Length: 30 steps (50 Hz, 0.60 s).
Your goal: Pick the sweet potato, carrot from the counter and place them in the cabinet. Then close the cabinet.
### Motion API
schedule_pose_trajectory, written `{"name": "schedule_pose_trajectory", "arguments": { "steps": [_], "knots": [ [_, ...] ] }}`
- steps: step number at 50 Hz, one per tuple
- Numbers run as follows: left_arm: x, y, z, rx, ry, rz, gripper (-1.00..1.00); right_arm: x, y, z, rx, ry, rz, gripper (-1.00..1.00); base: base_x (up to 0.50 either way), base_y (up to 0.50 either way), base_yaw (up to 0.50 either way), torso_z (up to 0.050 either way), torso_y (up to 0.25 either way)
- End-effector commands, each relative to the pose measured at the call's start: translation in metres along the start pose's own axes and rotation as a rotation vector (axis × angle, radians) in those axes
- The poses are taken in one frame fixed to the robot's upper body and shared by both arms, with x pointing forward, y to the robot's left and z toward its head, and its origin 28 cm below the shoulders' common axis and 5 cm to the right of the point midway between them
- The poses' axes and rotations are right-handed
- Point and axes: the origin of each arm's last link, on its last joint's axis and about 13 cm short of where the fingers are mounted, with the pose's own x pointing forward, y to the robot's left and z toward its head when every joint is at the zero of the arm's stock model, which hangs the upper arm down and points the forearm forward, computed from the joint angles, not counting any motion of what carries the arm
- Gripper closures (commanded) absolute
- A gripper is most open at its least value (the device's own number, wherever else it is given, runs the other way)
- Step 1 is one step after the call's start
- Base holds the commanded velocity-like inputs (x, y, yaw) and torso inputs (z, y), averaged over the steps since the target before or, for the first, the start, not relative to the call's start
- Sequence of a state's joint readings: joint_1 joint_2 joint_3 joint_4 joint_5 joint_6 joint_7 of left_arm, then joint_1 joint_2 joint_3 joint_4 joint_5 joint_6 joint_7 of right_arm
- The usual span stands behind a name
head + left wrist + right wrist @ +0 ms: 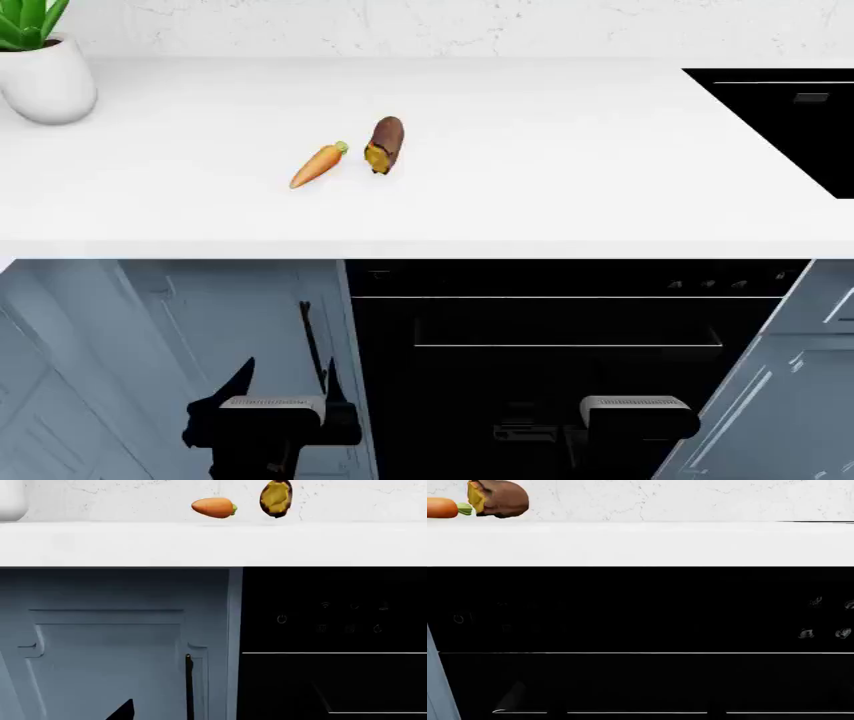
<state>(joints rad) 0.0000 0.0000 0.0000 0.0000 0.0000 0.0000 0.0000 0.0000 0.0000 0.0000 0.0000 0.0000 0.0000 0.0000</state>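
The carrot (pixel 318 165) and the sweet potato (pixel 384 144) are lying just beside each other on the white counter (pixel 534 190), left of its middle, with the carrot on the left and its green stub pointing toward the sweet potato. The sweet potato's yellowish end is facing the near edge. A white plant pot (pixel 48 80) is sitting at the far left corner, well apart from both vegetables. Below the counter, a blue-grey cabinet door (pixel 160 350) is hanging on the left and a black oven (pixel 561 340) is filling the middle. Both arms are hanging low in front of these, near the camera; whether the left gripper (pixel 271 425) and the right gripper (pixel 638 420) are released or clenched, I cannot tell, and neither is touching anything
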Motion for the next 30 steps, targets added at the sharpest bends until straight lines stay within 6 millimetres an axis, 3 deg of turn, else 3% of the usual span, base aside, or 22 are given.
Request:
{"name": "schedule_pose_trajectory", "arguments": {
  "steps": [1,25,30],
  "knots": [
    [-0.0001,0.0,-0.0006,0.004,0.005,-0.001,-1.0,0.0002,0.0004,0.0001,0.001,-0.001,-0.001,-1.0,0.0,0.0,0.0,0.0,0.0],
    [-0.0014,0.0012,0.0029,-0.081,0.004,-0.006,-1.0,-0.0015,0.0016,0.0067,0.013,0.0,-0.002,-1.0,0.0,0.0,0.0,0.0,0.0],
    [-0.0026,0.0019,0.0056,-0.097,-0.021,-0.019,-1.0,-0.0012,0.0014,0.0071,0.012,0.0,-0.002,-1.0,0.0,0.0,0.0,0.039,0.046]
  ]
}}
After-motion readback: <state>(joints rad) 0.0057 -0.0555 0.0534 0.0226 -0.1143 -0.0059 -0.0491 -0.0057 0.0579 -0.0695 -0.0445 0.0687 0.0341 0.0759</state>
